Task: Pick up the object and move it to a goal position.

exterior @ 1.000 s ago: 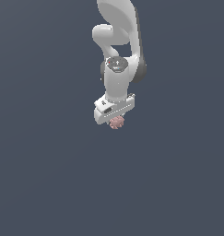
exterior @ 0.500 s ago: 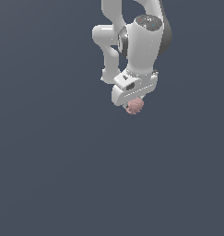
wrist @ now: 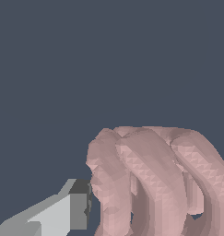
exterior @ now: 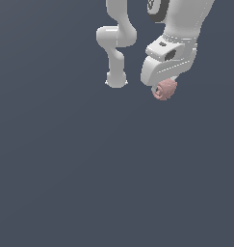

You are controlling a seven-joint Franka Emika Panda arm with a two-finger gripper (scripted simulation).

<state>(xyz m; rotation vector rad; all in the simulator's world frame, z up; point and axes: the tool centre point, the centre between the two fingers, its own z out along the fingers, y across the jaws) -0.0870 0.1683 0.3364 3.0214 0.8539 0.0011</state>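
Ext. cam sitting back, looking at arm w/ the hand (exterior: 162, 86) upper right. Wrist cam looking past one finger (wrist: 62, 212), v. close. Both are showing the object (exterior: 165, 89).

A plain slate-blue surface (exterior: 56, 183) is filling the exterior view from edge to edge, lying behind everything else in one flat, dark grey-blue tone. Its colour is staying even across the exterior view's left and right alike. Whether it is a floor, a desk or a backdrop cannot be told. In the wrist view the same dark surface (wrist: 85, 55) is taking up the open area, again in a single uniform shade.
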